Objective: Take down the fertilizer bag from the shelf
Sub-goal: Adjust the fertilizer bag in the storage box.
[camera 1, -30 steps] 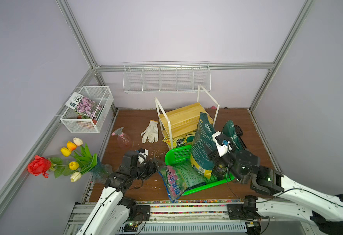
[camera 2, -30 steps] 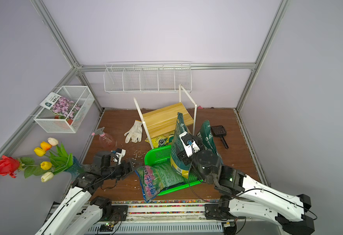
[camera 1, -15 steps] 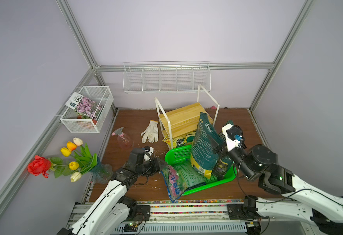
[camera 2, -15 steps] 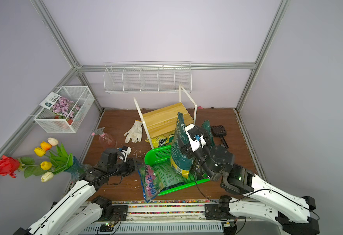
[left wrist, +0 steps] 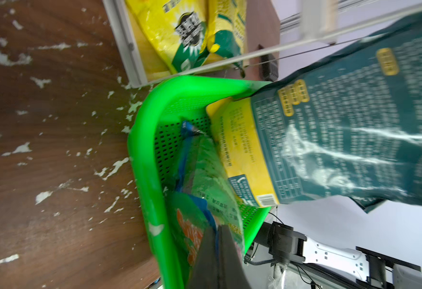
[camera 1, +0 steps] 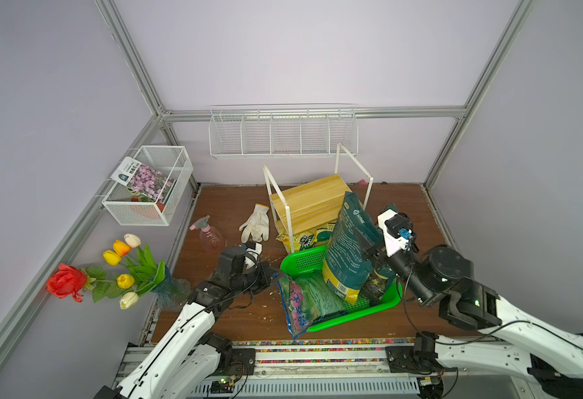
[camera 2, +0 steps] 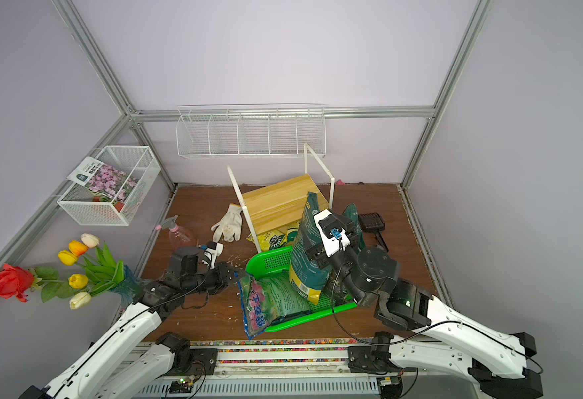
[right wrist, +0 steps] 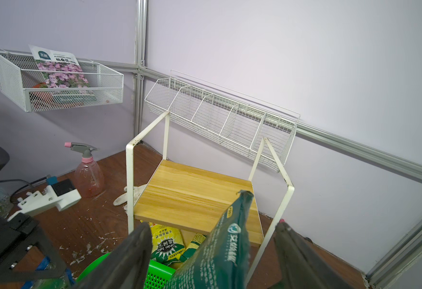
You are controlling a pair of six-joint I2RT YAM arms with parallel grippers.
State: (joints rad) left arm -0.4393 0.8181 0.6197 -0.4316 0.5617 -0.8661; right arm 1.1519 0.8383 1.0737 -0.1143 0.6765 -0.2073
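**Fertilizer bag off the shelf, right jaws slack around it**

The left gripper [camera 1: 275, 275] is clenched on the corner of a flowered bag [camera 1: 304, 300] that lies in the green basket [camera 1: 304, 263], likely to steady the load. Past its jaws, the fertilizer bag [camera 1: 348, 248] stands in the basket. The right gripper [right wrist: 212, 226] straddles the bag's top, spread and apparently released. The shelf [camera 1: 309, 198] stands beyond its fingertips, top board bare.

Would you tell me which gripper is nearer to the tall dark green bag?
Right. The right gripper straddles the tall dark green bag, jaws open; the left gripper pinches the flat bag beside it.
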